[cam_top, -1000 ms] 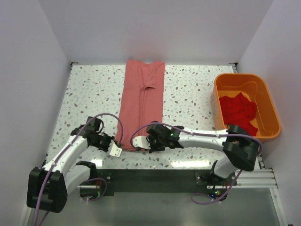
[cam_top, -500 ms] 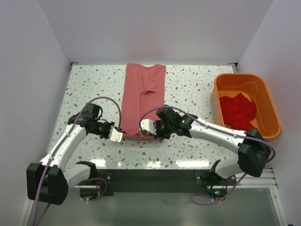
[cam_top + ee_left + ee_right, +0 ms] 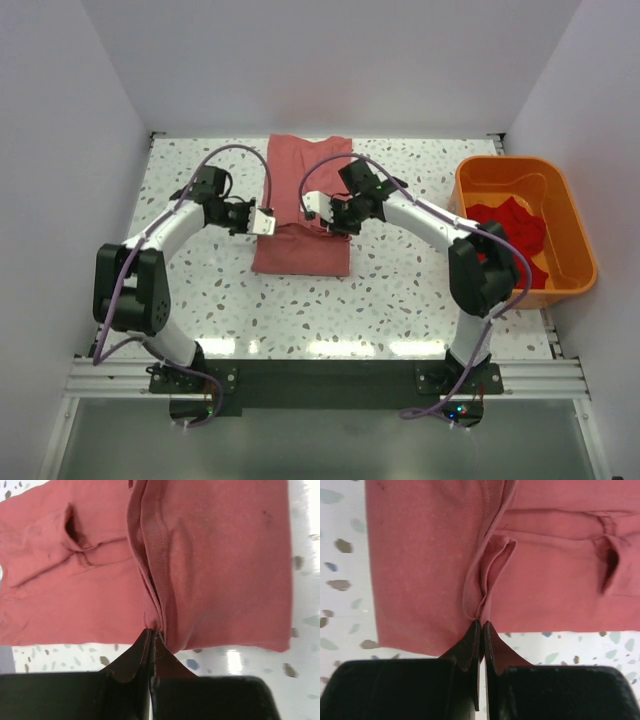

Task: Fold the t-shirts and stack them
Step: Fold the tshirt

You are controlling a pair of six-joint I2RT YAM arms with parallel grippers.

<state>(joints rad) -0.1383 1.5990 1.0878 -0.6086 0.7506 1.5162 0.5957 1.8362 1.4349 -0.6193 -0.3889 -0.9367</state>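
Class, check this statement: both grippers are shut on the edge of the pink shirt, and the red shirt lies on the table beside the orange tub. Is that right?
Not quite. The red shirt lies crumpled inside the orange tub, not beside it, as the top view shows. The left gripper and the right gripper are indeed shut on the edge of the pink shirt.

White speckled tabletop (image 3: 190, 180), walls on three sides. pink shirt (image 3: 300, 255) lies mid-table as a narrow strip, doubled over on itself, far end at the back edge. Orange tub (image 3: 505, 163) sits at the right edge, well apart from it.
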